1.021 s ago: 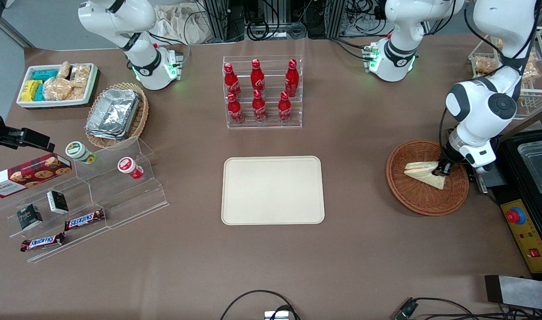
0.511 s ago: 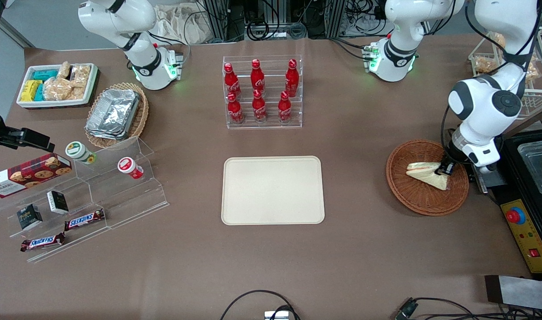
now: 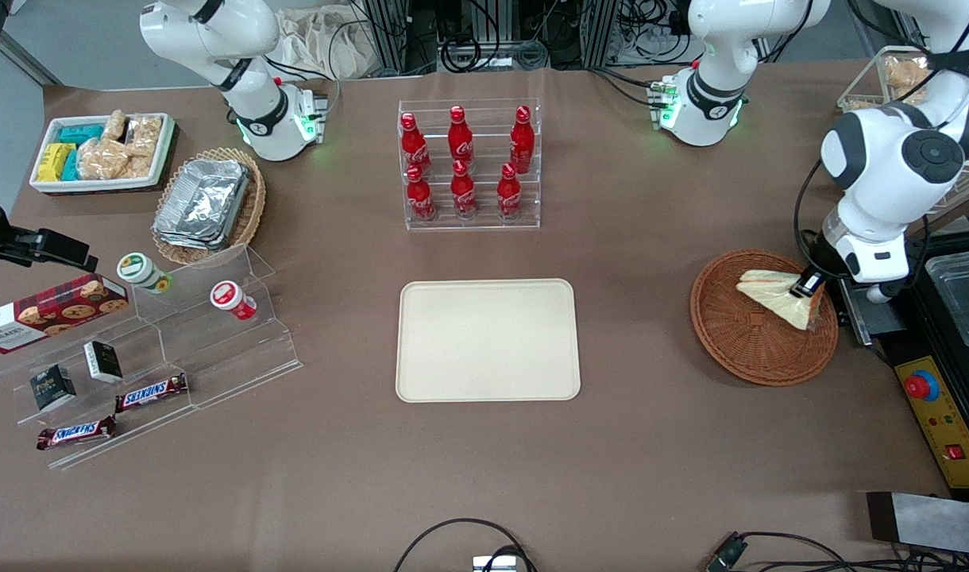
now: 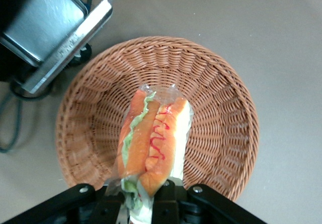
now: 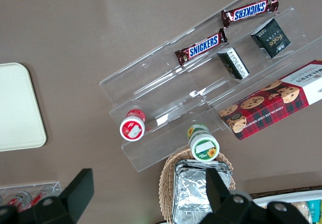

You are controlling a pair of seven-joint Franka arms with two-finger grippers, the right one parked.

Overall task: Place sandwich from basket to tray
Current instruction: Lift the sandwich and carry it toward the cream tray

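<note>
My left gripper (image 3: pixel 807 287) (image 4: pixel 143 204) is shut on the wrapped sandwich (image 3: pixel 774 294) (image 4: pixel 151 143) by its broad end, holding it a little above the reddish-brown wicker basket (image 3: pixel 739 349) (image 4: pixel 221 103) at the working arm's end of the table. The wedge points toward the parked arm's end and shows orange, pink and green filling in the left wrist view. The cream-beige tray (image 3: pixel 488 340) lies flat at the table's middle with nothing on it; its corner (image 5: pixel 17 108) shows in the right wrist view.
A clear rack of red cola bottles (image 3: pixel 469 167) stands farther from the front camera than the tray. A black unit with metal pans (image 3: pixel 957 302) and a yellow control box (image 3: pixel 937 421) sit beside the basket. Acrylic snack shelves (image 3: pixel 159 342), a foil-container basket (image 3: pixel 206 202) and a snack bin (image 3: pixel 103 151) lie toward the parked arm's end.
The gripper has risen and drawn slightly toward the working arm's end, lifting the sandwich off the basket's floor. The basket is still beneath the sandwich.
</note>
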